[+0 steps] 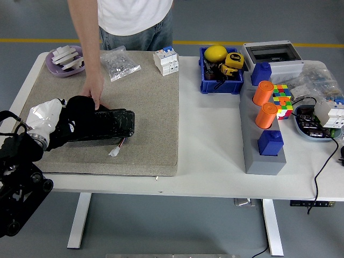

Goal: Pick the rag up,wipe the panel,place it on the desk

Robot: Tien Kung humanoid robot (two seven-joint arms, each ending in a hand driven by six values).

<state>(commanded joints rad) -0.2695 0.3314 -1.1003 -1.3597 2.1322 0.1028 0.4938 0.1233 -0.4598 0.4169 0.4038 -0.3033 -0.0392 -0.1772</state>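
While person's hand (pixel 92 92) steadies panel (pixel 102 124), left hand (pixel 64 121) presses gripped black rag (pixel 78 110) onto it.

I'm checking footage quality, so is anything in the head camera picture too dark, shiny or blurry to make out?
Head view: lighting is even and the focus sharp, with soft shadows. The black panel has small glints on its wrap, and the black rag under the left hand merges with it, so their edges and the fingers are hard to separate.
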